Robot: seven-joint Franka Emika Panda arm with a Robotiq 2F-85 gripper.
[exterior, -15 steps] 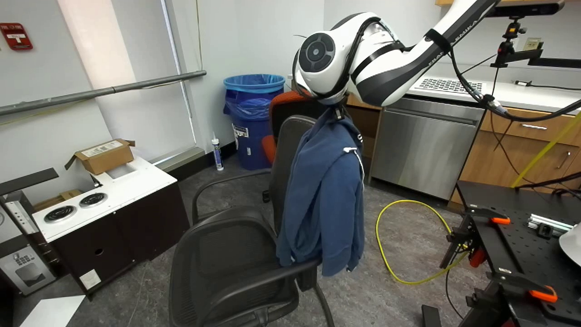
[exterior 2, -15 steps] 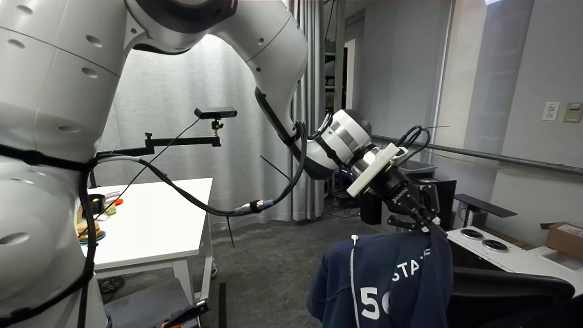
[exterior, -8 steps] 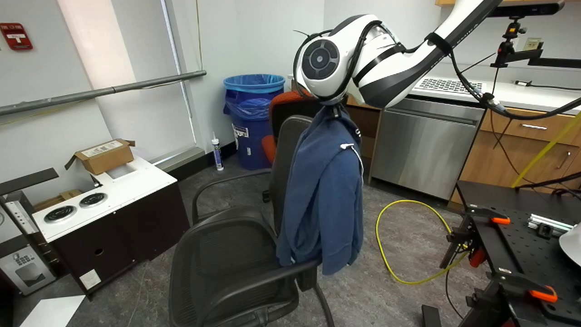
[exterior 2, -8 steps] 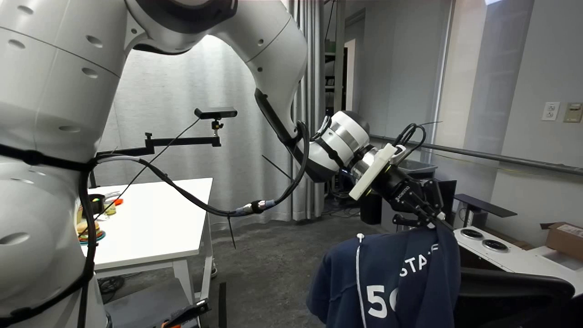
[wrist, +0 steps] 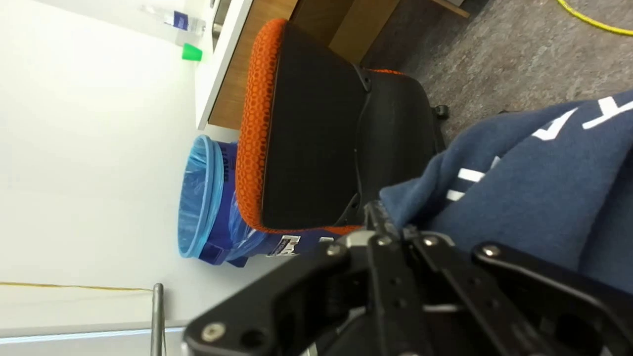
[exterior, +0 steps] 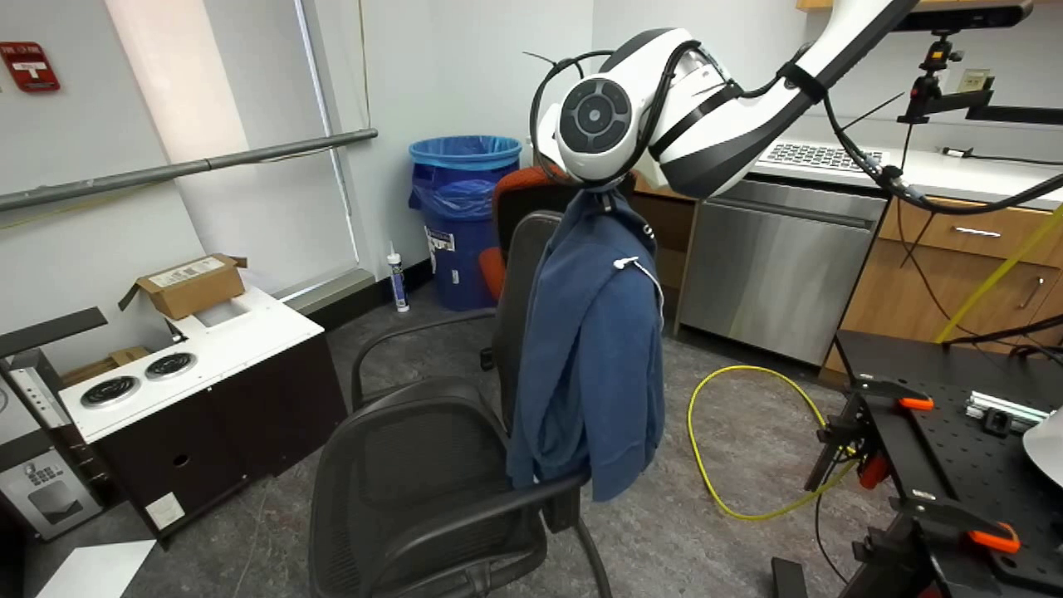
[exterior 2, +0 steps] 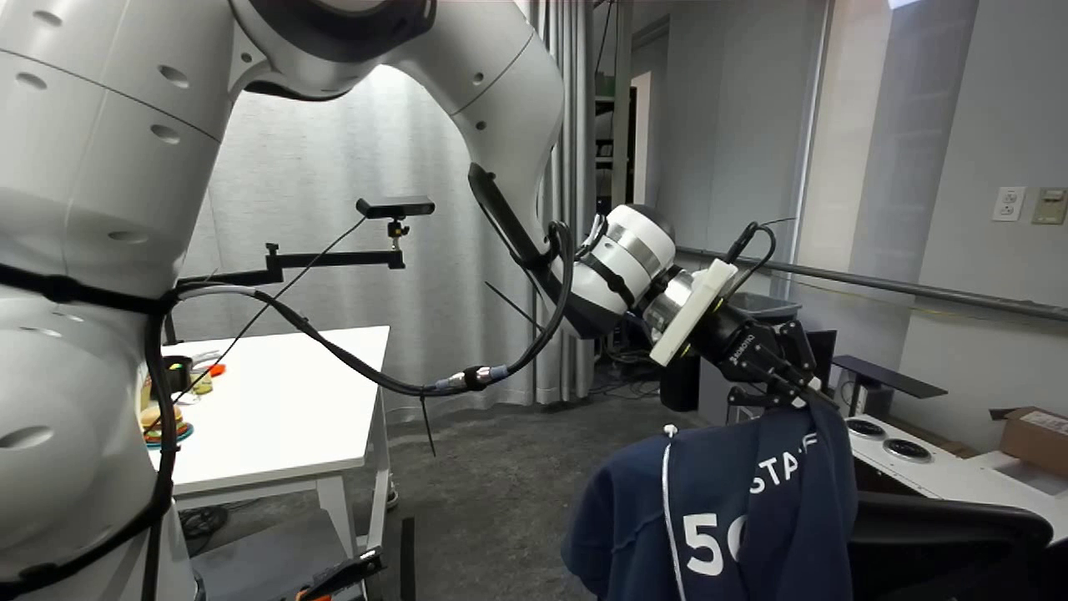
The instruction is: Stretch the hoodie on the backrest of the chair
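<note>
Nearest in an exterior view, the seat of the chair (exterior: 423, 465) lies at 8 o'clock from the hoodie (exterior: 594, 357). The hoodie hangs down the 3 o'clock side of the dark backrest (exterior: 516, 282), with a strip of padding bare toward 9 o'clock. At 12 o'clock the end effector (exterior: 606, 203) is clamped on a pinch of the fabric. Behind, the orange-backed chair (exterior: 521, 198) stands at 11 o'clock, the steel-fronted appliance (exterior: 764, 274) at 2, the blue bin (exterior: 465, 257) between 10 and 11.

In an exterior view, the bottom edge crops the hoodie (exterior 2: 722, 505) and chair (exterior 2: 951, 534).
</note>
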